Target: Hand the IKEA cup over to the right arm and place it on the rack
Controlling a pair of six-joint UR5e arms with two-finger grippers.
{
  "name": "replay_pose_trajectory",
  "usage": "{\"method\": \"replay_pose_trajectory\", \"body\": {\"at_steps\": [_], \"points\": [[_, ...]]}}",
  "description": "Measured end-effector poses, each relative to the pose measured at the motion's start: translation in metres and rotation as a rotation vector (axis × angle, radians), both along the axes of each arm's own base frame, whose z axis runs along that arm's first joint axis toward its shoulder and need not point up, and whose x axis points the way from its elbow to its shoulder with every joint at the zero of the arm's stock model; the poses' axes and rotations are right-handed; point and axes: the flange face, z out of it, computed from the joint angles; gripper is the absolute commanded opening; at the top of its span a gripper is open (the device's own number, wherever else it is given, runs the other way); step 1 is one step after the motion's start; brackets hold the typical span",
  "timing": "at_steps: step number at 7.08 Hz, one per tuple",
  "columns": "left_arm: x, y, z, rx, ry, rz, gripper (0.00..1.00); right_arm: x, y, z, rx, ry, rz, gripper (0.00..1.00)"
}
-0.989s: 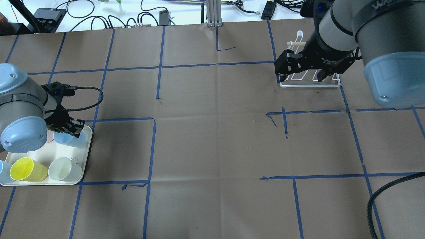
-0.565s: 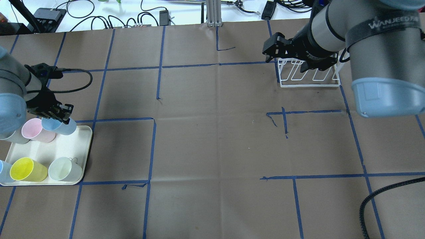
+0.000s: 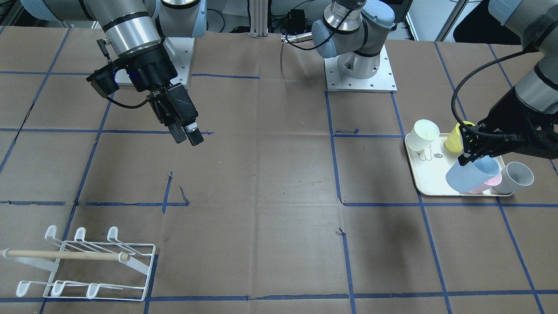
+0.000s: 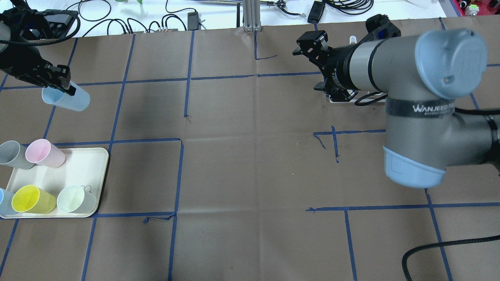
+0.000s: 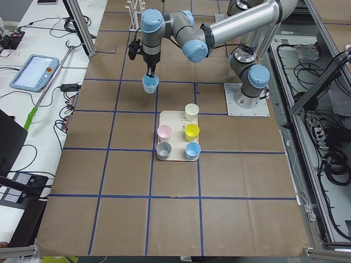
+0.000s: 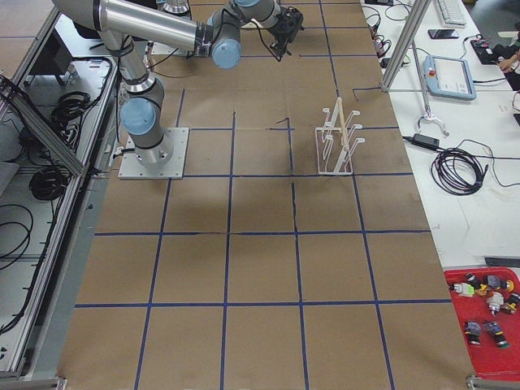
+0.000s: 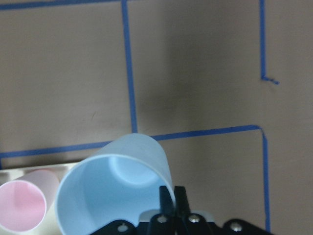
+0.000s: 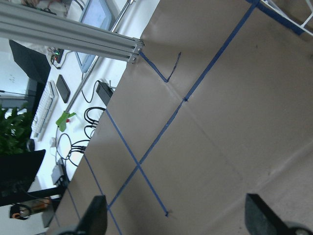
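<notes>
- Cup point(image 4: 66, 100): the blue one is now clear of the tray point(image 4: 88, 164). A second ago it lay on the tray's far corner; it now hangs in the air, tilted, past the tray's far edge and above the bare counter point(image 4: 250, 156).
- Left pincer point(image 4: 62, 86): pinched on the cup's rim, one finger inside the wall and one outside. The grip has held through the lift.
- Tray: five cups remain on or against it, undisturbed by the withdrawal.
- Right arm point(image 4: 390, 66): it has left its post over the rack point(image 3: 65, 255) and has swung inward toward the counter's middle.
- Right pincer point(image 3: 187, 137): fingers spread apart, holding nothing, as its wrist view shows.
- Rack: stands bare, no cup on any prong.
- Assessment: pick-up is complete and the hand-over is the step in hand. The two pincers are well apart, so both arms have ground to close. A rim pinch leaves the cup's body free for the right pincer to take.
</notes>
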Motion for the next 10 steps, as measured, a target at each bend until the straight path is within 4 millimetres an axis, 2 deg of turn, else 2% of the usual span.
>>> {"method": "replay_pose_trajectory", "body": {"at_steps": [1, 2, 3, 5, 6, 8, 10], "points": [[-0.013, -0.009, 0.010, -0.094, 0.078, -0.031, 0.00, 0.003, 0.014, -0.010, -0.032, -0.103, -0.046, 1.00], [-0.023, -0.020, 0.015, -0.205, 0.158, -0.070, 0.00, 0.007, 0.025, -0.012, -0.066, -0.196, -0.058, 0.99], [-0.032, -0.031, 0.015, -0.314, 0.237, -0.128, 0.00, 0.011, 0.033, -0.010, -0.089, -0.262, -0.050, 0.99], [-0.056, -0.050, 0.001, -0.517, 0.400, -0.279, 0.00, 0.015, 0.037, -0.009, -0.107, -0.319, -0.020, 0.99], [-0.074, -0.055, -0.012, -0.607, 0.468, -0.348, 0.00, 0.016, 0.032, -0.016, -0.114, -0.324, -0.016, 1.00], [-0.116, -0.057, -0.060, -0.772, 0.600, -0.496, 0.00, 0.013, 0.013, -0.036, -0.138, -0.318, -0.029, 1.00], [-0.150, -0.039, -0.106, -0.904, 0.692, -0.617, 0.00, 0.006, -0.005, -0.035, -0.180, -0.275, -0.091, 1.00]]}}
